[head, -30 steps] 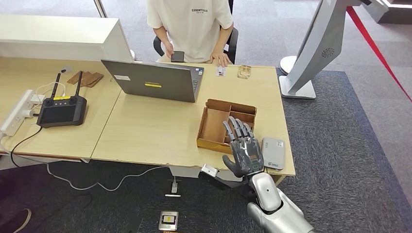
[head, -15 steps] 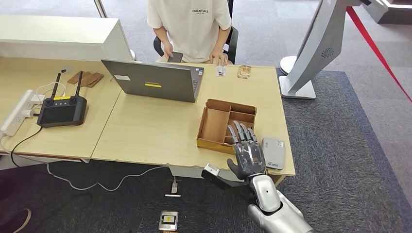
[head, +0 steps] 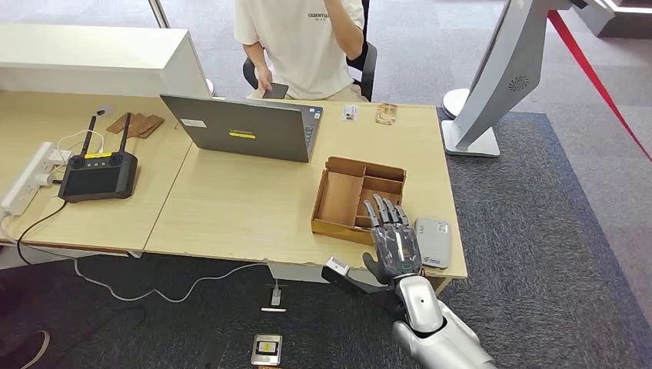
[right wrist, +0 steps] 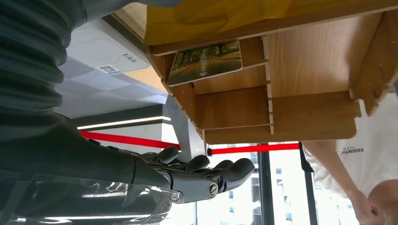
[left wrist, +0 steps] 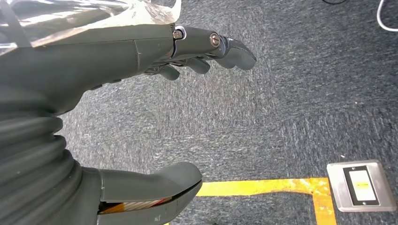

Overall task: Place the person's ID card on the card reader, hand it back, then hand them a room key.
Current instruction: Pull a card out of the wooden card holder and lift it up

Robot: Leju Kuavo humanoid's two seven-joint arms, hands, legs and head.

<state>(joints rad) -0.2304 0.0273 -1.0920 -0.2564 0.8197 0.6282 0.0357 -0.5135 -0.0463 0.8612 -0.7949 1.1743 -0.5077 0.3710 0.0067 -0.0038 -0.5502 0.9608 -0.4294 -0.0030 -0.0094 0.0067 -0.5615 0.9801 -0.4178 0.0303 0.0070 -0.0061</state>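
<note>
A small white ID card (head: 350, 112) lies at the table's far edge, in front of a seated person (head: 304, 46). The grey card reader (head: 432, 242) sits at the near right corner. Beside it stands a wooden divided box (head: 344, 192); the right wrist view shows a picture-printed key card (right wrist: 205, 61) in one of its compartments. My right hand (head: 390, 240) hovers open with fingers straight, over the table's near edge between box and reader, holding nothing (right wrist: 141, 173). My left hand (left wrist: 94, 61) hangs open over the carpet.
An open laptop (head: 246, 127) stands mid-table, with a black controller (head: 98, 173) and a power strip (head: 31, 175) to the left. A clear holder (head: 387, 114) lies by the ID card. The person holds a phone (head: 277, 91). A white kiosk base (head: 469, 138) stands to the right.
My right hand has drifted slightly right and back toward the table's near edge. The person lifted a hand off the table beside the ID card and raised it.
</note>
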